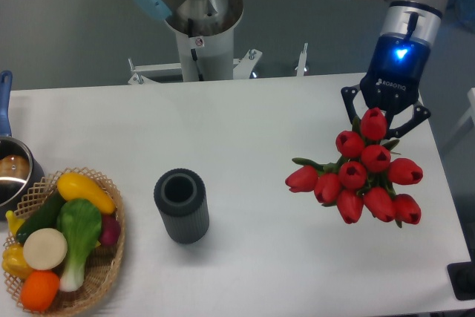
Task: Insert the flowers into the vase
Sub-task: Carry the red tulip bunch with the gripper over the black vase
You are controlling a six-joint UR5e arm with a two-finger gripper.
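In the single fixed-camera view, the gripper [385, 122] is seen at the far right of the white table [245, 124], its blue light lit, tilted more level than down, with the bunch of red tulips [364, 176] at its fingertips. The fingers [351, 106] are spread either side of the topmost bud, and the stems appear to be clamped between them, though the actual grip is hidden behind the blooms. The buds are fanned out toward the near side, with green leaves showing at the left edge of the bunch. The bunch is lifted clear of the table.

The dark grey ribbed vase [181, 205] is stood upright near the middle-left of the table, its round mouth open, well apart from the tulips. At the near left corner a wicker basket [104, 276] of toy vegetables is placed, and a shiny metal pot [13, 176] with a blue handle is cut off by the left edge.
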